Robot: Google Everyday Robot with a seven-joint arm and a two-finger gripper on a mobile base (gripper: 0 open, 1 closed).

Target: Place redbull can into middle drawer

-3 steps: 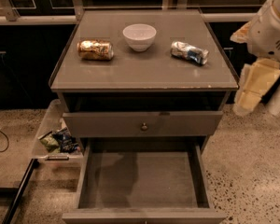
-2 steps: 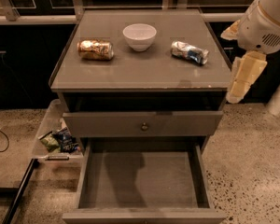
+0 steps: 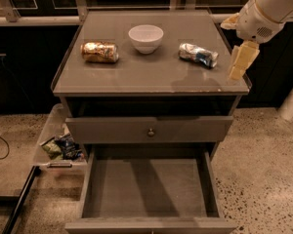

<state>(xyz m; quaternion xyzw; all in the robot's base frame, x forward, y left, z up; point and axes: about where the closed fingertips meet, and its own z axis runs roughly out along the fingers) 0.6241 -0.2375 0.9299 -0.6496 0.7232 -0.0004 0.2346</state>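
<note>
The redbull can (image 3: 198, 55), slim, silver with blue patches and dented, lies on its side at the right of the cabinet top (image 3: 151, 74). The middle drawer (image 3: 149, 189) is pulled out at the bottom of the view, its flat grey floor bare. My gripper (image 3: 239, 62) hangs from the white arm at the upper right, beside the cabinet's right edge, a short way right of the can and apart from it.
A fatter gold-orange can (image 3: 99, 52) lies on the left of the top. A white bowl (image 3: 146, 37) stands at the back middle. A shut drawer front with a round knob (image 3: 150, 131) sits above the open drawer. A clear bin of clutter (image 3: 61, 145) is on the floor at the left.
The arm and gripper have moved left and forward, from beside the cabinet toward its right edge and nearer the redbull can. The objects on top have not moved.
</note>
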